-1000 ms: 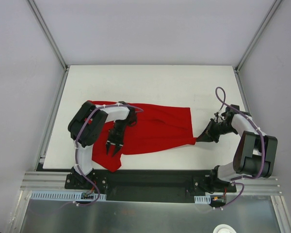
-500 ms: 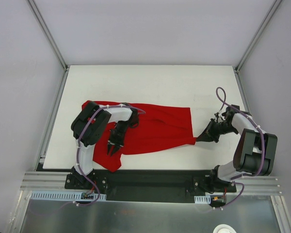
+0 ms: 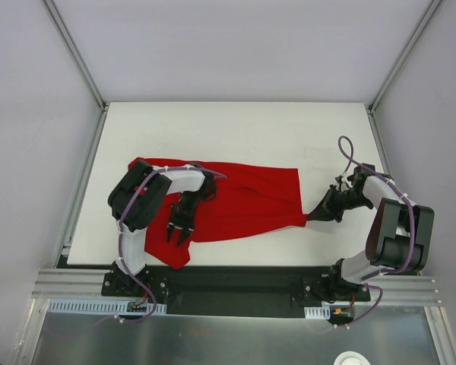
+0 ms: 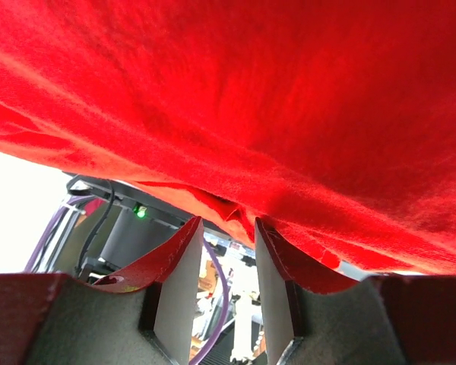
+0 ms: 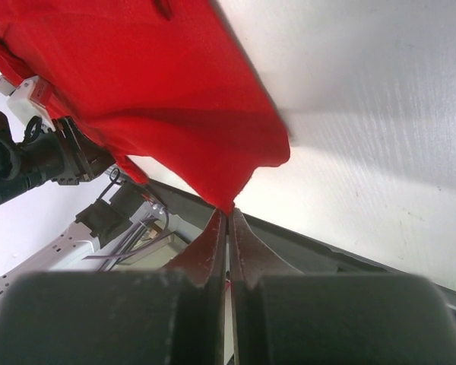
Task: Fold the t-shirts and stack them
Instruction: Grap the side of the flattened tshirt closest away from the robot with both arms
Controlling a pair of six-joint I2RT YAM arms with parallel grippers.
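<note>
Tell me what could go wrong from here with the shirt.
1. The right gripper pinches only a corner tip of the shirt; a hard pull may slip it free.
2. The left gripper is open with just a small fold at its fingertips; closing may catch one layer or miss.
3. The shirt's near left corner lies at the table edge and may slide off.

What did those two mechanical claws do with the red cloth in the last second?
The left gripper closed partway over the plain bright red fabric t-shirt, then opened again, hardly shifting. The right gripper stayed clamped on the shirt's right corner; the shirt itself lay unchanged.
</note>
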